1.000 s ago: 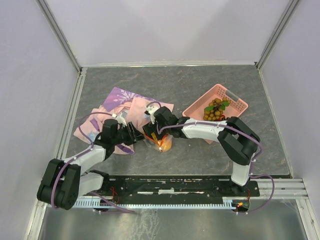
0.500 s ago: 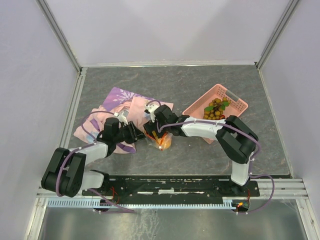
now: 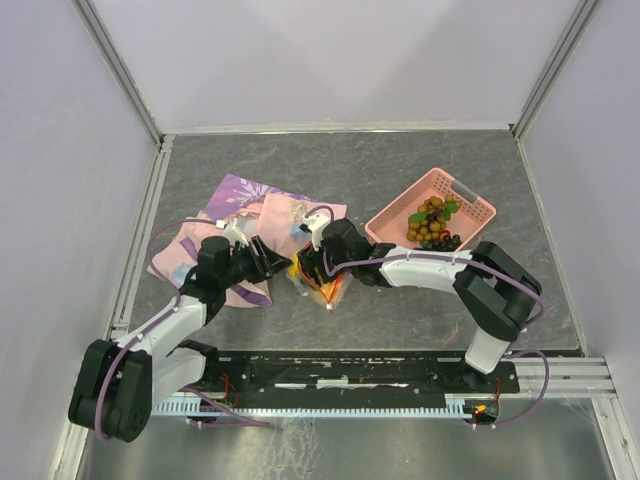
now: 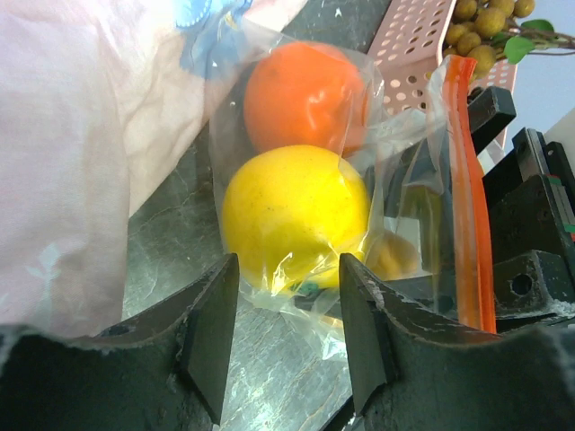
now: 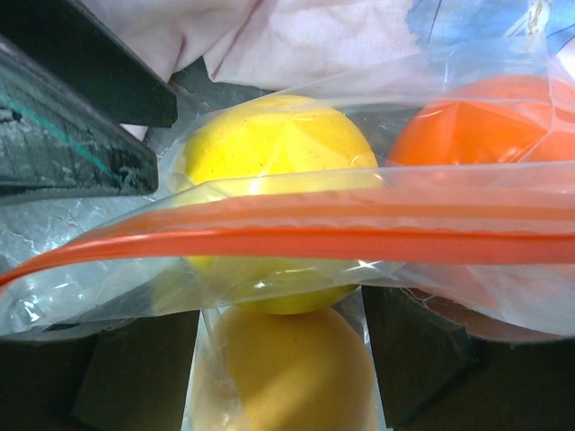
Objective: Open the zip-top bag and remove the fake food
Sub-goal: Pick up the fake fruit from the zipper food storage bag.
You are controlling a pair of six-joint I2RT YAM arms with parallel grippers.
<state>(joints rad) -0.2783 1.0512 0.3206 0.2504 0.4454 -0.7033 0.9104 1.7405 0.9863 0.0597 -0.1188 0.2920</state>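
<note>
The zip-top bag (image 3: 318, 278) lies on the table between my two grippers, with its orange-red zip strip (image 5: 287, 238) across the right wrist view. Fake food shows through the plastic: a yellow fruit (image 4: 292, 211), an orange (image 4: 305, 94) and a peach-coloured fruit (image 5: 287, 377). My left gripper (image 4: 287, 337) is open at the bag's bottom end. A crinkled corner of plastic lies loose between its fingers. My right gripper (image 5: 283, 377) is at the bag's mouth, and the peach-coloured fruit fills the gap between its fingers.
A pink perforated basket (image 3: 470, 195) at the right holds tan and dark grape bunches (image 3: 432, 225). A pink-purple patterned cloth (image 3: 235, 215) lies under and behind the left gripper. The left gripper's dark finger (image 5: 72, 117) shows close beyond the bag in the right wrist view.
The right gripper's jaws have narrowed around the fruit at the bag's mouth. The left arm has shifted its pose and its gripper stands a little wider. The bag has barely moved.
</note>
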